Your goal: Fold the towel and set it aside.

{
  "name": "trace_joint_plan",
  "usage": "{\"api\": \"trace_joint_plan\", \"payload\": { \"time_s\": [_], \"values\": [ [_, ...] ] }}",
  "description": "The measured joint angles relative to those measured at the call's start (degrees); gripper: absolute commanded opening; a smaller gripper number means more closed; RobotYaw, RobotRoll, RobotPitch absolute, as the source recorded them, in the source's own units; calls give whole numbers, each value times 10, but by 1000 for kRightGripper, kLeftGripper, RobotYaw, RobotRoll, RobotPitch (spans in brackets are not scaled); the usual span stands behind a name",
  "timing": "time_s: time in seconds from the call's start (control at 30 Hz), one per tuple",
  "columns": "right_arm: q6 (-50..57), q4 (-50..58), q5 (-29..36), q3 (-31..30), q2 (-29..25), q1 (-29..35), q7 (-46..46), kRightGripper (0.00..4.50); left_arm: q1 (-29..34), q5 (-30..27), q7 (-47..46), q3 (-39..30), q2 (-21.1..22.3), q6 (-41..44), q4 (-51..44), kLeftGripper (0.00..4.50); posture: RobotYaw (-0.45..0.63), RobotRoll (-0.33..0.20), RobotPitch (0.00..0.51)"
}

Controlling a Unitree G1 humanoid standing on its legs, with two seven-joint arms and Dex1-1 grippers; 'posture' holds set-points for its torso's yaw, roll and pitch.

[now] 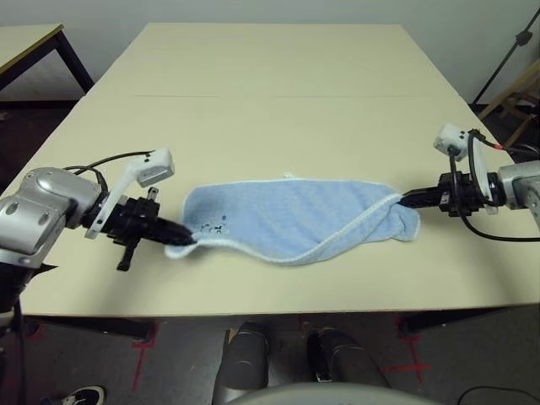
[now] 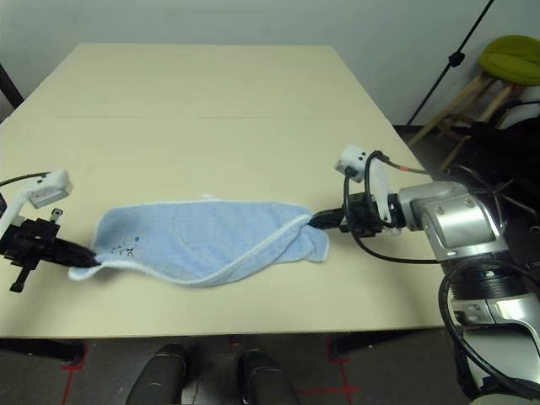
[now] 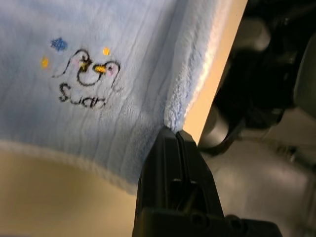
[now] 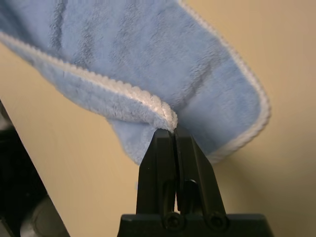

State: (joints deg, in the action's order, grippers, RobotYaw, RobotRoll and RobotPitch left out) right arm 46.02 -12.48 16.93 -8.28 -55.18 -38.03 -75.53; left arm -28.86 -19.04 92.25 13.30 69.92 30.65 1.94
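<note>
Pinching both ends of the towel (image 1: 287, 215) on the desk (image 1: 253, 295): left gripper (image 1: 187, 239) closed on the corner beside the logo (image 1: 215, 228), right gripper (image 1: 403, 200) closed on the edge opposite. Long axis running between grippers; likely folding across it, away from the robot.

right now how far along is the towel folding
No finished fold shows yet. In hand: the left fingers and right fingers pinch the near edge of the towel, partly turned over on the right. Left: completing the fold and setting it aside.
</note>
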Motion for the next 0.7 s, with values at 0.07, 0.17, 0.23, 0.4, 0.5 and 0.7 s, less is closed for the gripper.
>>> {"api": "trace_joint_plan", "payload": {
  "time_s": [0.07,0.17,0.23,0.4,0.5,0.7],
  "values": [
    [-20,-29,-18,-6,8,-19,8,0,-36,32,1,19,-22,-36,38,26,182,0,105],
    [-61,-88,-55,-20,26,-42,33,0,-94,94,-1,51,-69,-102,113,26,184,0,104],
    [-85,-119,-75,-26,39,-47,44,0,-126,126,-8,61,-103,-139,162,26,184,0,104],
    [-129,-172,-107,-31,67,-64,67,0,-176,185,-16,79,-151,-207,248,26,189,0,103],
    [-157,-203,-125,-32,80,-80,76,0,-205,213,-18,84,-176,-242,304,26,187,0,103],
    [-203,-262,-153,-32,110,-110,96,0,-260,265,-42,92,-219,-311,421,26,180,0,102]
  ]
}}
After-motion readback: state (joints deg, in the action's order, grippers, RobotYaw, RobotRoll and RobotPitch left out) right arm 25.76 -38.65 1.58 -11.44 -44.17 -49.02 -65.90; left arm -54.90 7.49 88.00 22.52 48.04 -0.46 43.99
